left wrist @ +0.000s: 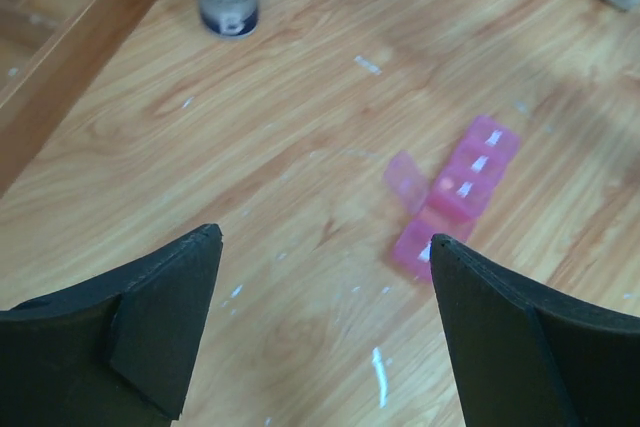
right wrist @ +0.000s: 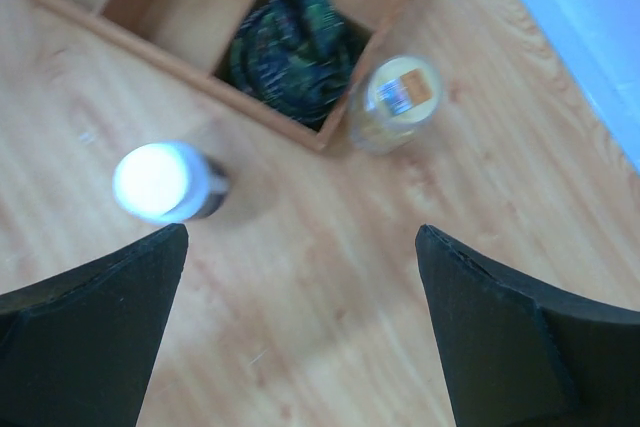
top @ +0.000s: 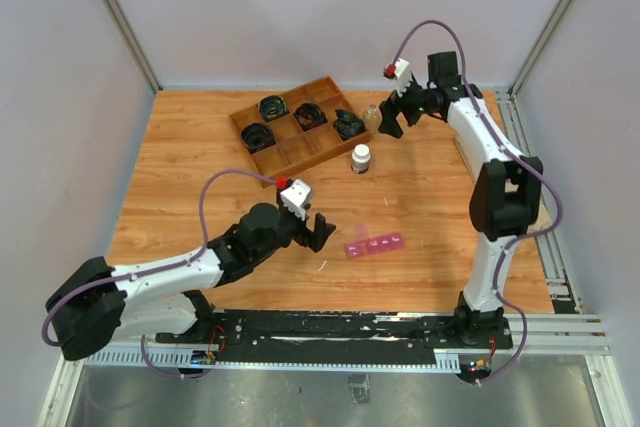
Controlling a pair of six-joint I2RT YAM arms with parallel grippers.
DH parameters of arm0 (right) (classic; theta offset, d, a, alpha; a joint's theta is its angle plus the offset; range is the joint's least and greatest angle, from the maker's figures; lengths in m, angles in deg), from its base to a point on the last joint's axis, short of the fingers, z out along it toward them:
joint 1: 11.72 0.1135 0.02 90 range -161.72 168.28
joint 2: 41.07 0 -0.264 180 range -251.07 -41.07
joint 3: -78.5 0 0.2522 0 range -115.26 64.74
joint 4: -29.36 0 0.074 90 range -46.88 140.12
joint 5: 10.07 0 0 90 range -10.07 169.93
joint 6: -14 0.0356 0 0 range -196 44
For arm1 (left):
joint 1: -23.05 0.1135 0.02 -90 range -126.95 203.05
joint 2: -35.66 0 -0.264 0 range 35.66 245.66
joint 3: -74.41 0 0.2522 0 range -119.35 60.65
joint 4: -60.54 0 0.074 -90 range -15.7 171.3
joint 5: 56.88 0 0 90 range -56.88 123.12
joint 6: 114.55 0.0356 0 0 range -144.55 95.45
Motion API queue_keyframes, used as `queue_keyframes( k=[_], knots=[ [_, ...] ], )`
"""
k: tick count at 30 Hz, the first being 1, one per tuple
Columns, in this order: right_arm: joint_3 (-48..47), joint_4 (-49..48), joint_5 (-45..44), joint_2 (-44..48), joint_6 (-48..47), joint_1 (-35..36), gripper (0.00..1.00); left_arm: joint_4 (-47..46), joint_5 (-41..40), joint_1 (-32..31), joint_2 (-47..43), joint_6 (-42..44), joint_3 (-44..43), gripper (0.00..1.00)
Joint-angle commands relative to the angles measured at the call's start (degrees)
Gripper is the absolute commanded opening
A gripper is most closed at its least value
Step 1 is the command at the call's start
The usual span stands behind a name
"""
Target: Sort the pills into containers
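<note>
On the desk [top: 200, 157], a wooden tray [top: 280, 96] sits at the back. The left fingers [top: 320, 232] and right fingers [top: 390, 122] both gape wide, holding nothing. The pink containers [top: 375, 244] lie near the left fingers; yellowish pills [right wrist: 400, 97] sit in a jar [top: 372, 117] beside the tray's corner.
</note>
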Motion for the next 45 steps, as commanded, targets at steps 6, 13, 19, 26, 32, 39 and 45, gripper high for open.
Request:
queue_keyframes(
  k=[6,13,19,26,32,39,45],
  knots=[
    [-25.55,4.77,-7.14,-18.59,6.23,2.08,0.99,-10.61,-9.86,-0.15,-11.82,2.06,15.62,0.94],
    [-32.51,1.77,-7.23,-26.67,12.06,2.76,0.95,-12.03,-8.91,-0.16,-10.76,2.49,16.23,0.96],
    [-36.54,1.68,-7.7,-30.61,14.11,3.5,0.8,-11.82,-8.84,-0.15,-7.35,2.69,14.44,0.96],
    [-39.5,1.59,-10.66,-34.16,14.81,3.82,0.67,-11.34,-8.36,-0.16,-6.81,2.9,13.92,0.96],
    [-39.96,1.72,-10.31,-34.79,14.48,3.82,0.44,-11.34,-8.07,-0.16,-6.68,3.05,13.84,0.96],
    [-34.64,1.92,-10.78,-28.57,10.68,3.4,0.21,-11.25,-7.82,-0.16,-7.04,3.09,13.98,0.96],
    [-17.58,-1.34,-9.47,-13.55,6.32,2.47,0.17,-11.43,-7.61,-0.11,-9.2,2.95,15.26,0.96]
  ],
)
